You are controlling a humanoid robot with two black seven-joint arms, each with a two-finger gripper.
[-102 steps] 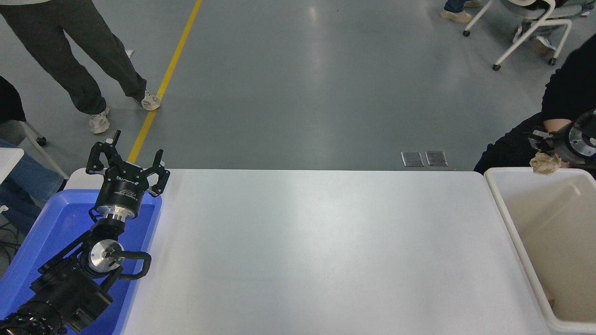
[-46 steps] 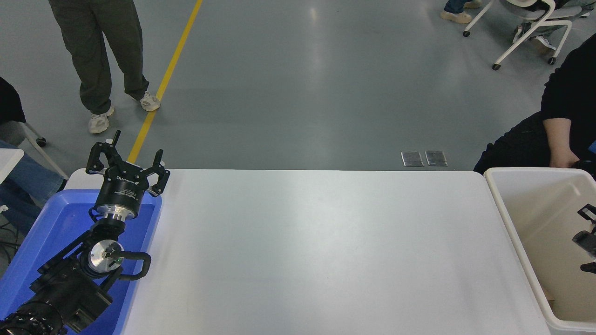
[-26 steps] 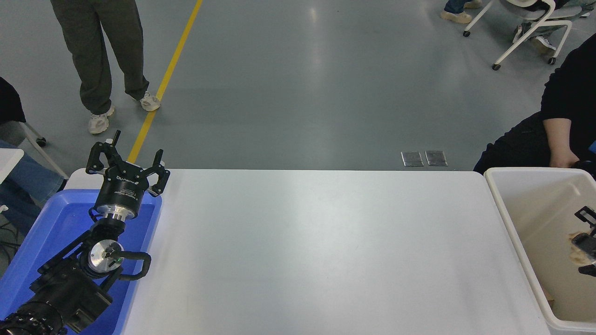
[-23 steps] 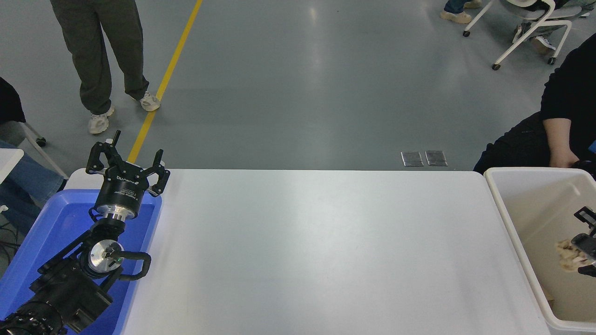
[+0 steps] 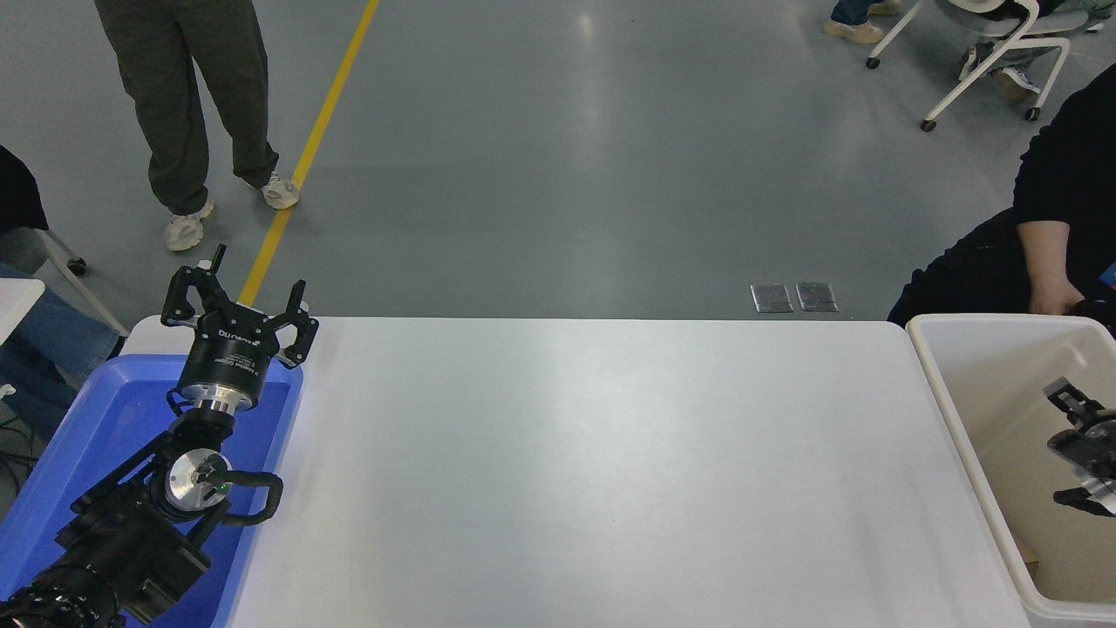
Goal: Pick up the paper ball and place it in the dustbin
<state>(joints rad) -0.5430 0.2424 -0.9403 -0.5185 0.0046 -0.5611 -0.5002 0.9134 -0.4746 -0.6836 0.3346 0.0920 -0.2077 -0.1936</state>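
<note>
The dustbin is an off-white tub at the table's right end. My right gripper comes in from the right edge and hangs inside the tub, open and empty, with its black fingers spread wide. The paper ball does not show; it is hidden or out of view. My left gripper is open and parked at the lower left, above the far end of the blue tray.
A blue plastic tray lies under the left arm. A person in black sits behind the tub with a hand near its far rim. Another person stands at the far left. A small brown scrap lies in the tub.
My right gripper carried the paper ball from above the tub's far rim down into the tub. Half a second ago the ball lay at its fingers; now it is gone from sight and the fingers are spread.
</note>
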